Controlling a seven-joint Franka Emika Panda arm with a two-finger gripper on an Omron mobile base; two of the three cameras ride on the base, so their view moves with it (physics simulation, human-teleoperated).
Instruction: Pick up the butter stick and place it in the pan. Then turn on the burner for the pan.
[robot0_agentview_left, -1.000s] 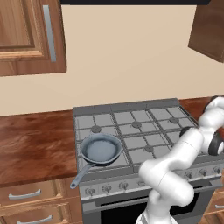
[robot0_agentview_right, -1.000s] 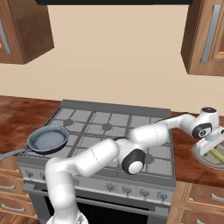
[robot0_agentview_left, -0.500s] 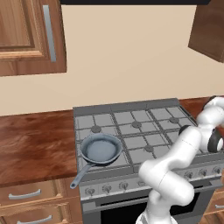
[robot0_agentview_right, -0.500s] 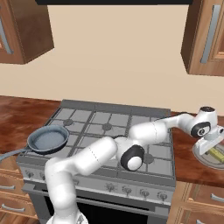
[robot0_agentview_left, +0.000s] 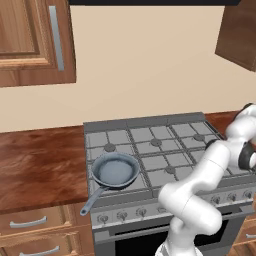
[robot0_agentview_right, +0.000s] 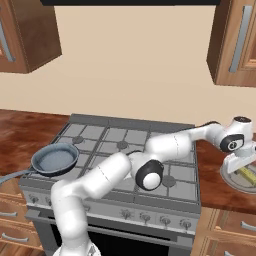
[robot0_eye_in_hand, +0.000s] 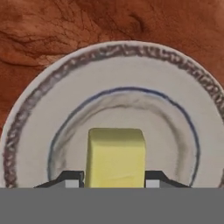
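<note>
The butter stick (robot0_eye_in_hand: 116, 153), a small yellow block, lies on a white plate (robot0_eye_in_hand: 26, 113) with a blue ring. My gripper (robot0_eye_in_hand: 113, 180) stands right over it, one dark fingertip against each long side, shut on the butter stick. From the right base view the gripper (robot0_agentview_right: 240, 161) hangs over the plate (robot0_agentview_right: 235, 181) on the counter right of the stove, with the butter stick (robot0_agentview_right: 248, 173) as a yellow sliver under it. The pan (robot0_agentview_left: 116, 170) (robot0_agentview_right: 55, 159) sits on the stove's front left grate, handle toward the front. Its burner is hidden beneath the bowl.
The stove's other burners (robot0_agentview_left: 156, 142) lie between pan and plate, under my outstretched arm. Control knobs (robot0_agentview_left: 102, 218) (robot0_agentview_right: 125, 213) run along the stove's front. Wooden counter (robot0_agentview_left: 40, 165) flanks the stove and cabinets (robot0_agentview_right: 235, 40) hang above.
The jaws have closed from wide open onto the butter stick. The hand has risen slightly away from the plate; pan and stove are unchanged.
</note>
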